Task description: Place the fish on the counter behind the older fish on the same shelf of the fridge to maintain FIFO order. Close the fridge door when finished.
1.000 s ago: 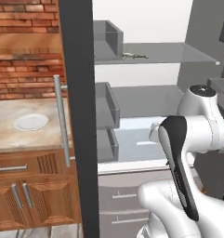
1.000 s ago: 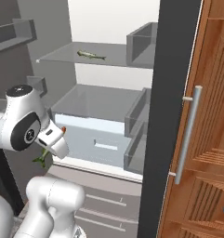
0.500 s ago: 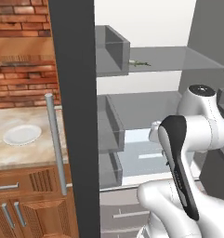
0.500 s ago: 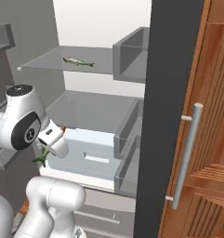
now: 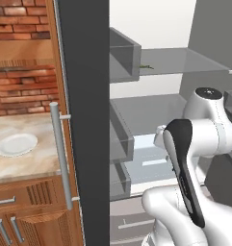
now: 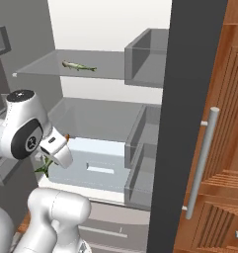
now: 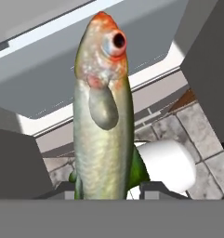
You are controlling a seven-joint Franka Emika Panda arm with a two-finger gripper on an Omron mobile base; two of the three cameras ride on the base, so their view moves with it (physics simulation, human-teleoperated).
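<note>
no readable text, no labels, no brand marks except a small logo on the robot arm, no numbers or signs on any surface

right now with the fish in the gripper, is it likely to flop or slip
The fish probably stays stiff: it stands straight up from the gripper in the hand view, no sag. Its skin looks smooth and glossy, so it may slip. Slim and tapered, held around mid-body, it could swing in the grip.

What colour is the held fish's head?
Orange-red on the fish, body olive with paler belly; hand view shows it best.
</note>
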